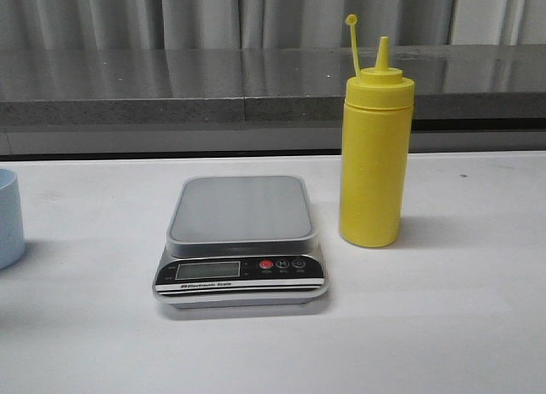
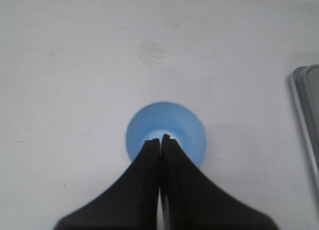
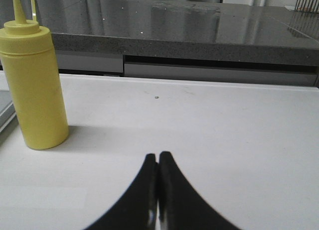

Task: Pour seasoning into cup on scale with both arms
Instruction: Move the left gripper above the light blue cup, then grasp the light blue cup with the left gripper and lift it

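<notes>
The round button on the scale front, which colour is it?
Red button; the front view shows it best.

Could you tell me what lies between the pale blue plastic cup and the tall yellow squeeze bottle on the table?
In the front view, the flat grey digital scale stands between the pale blue plastic cup and the tall yellow squeeze bottle, its platform bare.

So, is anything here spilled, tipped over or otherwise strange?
Nothing stands out. The yellow bottle stands upright beside the scale, cap off on its strap, with no spill visible. The blue cup stands upright on the table, off the scale. Both grippers are shut and hold nothing.
</notes>
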Tool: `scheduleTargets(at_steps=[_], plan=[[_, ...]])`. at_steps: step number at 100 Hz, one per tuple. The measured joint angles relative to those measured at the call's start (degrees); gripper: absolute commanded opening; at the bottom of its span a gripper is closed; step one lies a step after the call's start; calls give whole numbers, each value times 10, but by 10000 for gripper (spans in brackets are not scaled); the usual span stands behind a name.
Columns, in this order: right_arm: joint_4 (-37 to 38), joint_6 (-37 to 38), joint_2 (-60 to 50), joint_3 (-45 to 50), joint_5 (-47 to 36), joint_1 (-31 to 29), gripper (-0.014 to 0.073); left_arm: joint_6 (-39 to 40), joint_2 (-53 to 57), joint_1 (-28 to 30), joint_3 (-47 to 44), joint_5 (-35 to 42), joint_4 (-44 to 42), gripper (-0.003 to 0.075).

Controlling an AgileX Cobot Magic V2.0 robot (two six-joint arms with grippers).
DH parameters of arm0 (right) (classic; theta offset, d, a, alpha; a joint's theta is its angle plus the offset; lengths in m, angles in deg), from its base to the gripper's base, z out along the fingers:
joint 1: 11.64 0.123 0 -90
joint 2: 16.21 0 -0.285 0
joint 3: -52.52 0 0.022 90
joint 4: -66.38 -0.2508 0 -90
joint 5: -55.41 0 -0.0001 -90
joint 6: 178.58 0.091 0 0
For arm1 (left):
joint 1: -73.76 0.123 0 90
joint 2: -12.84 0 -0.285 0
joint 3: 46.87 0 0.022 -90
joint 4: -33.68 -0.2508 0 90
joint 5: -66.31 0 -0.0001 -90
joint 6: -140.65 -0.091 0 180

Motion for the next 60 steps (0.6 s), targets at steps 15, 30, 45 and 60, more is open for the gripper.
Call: scheduleTargets(at_steps=[15,30,45,60], plan=[[0,0,0,0,0,0,-67,0,-24,0,8,-11,-30,118],[0,0,0,0,0,0,-67,0,-37,0,8,-14,-31,385],[0,0,0,0,0,0,-67,0,-38,0,9,-16,-31,484],[0,0,0,0,0,0,-67,0,-42,0,9,-16,-31,484]])
